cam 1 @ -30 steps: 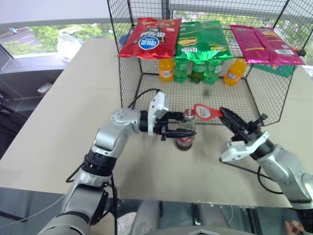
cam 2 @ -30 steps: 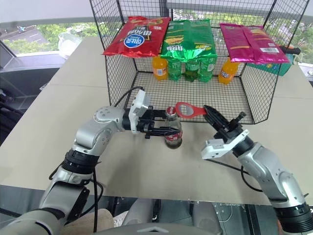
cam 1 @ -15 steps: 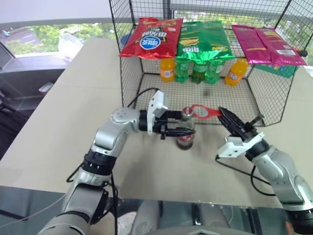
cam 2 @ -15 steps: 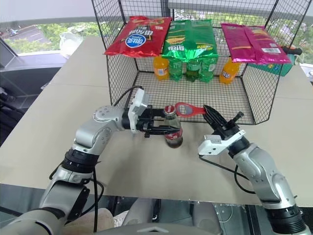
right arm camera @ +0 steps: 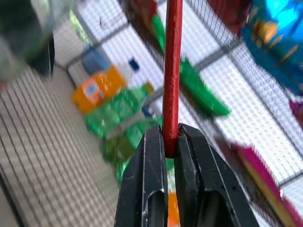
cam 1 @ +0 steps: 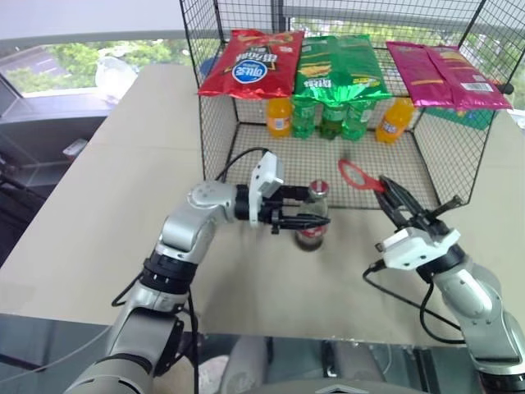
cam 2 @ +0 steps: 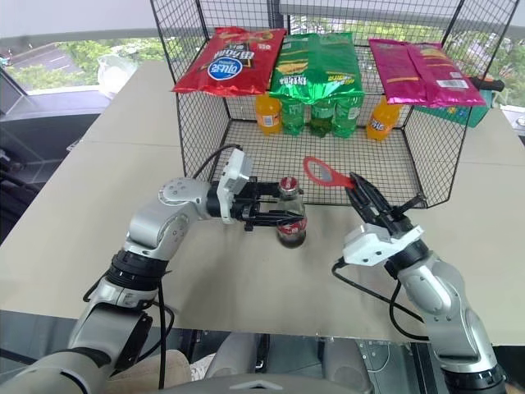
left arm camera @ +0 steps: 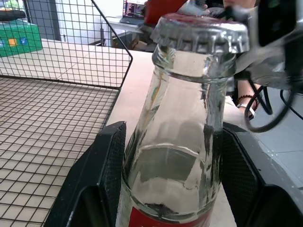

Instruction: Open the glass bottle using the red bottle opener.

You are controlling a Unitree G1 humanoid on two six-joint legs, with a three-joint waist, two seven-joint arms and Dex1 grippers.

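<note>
Gripping: left tool (cam 1: pixel 310 215) clamps the glass bottle (cam 1: pixel 312 220) at its neck; slippery, fragile.
Opener: right tool (cam 1: pixel 385 190) pinches the red bottle opener (cam 1: pixel 358 175) by its handle; stiff, light.

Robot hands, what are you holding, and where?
Left gripper holds the glass bottle around its neck. Right gripper pinches the red bottle opener by its handle end.

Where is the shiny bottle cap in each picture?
Left eye view: the silver cap tops the glass bottle, mid-picture, beside the left gripper.
Right eye view: the cap is just left of centre.
Left wrist view: the cap sits large, near the top.
Right wrist view: I cannot make it out.
Shared landmark: the red bottle opener.
</note>
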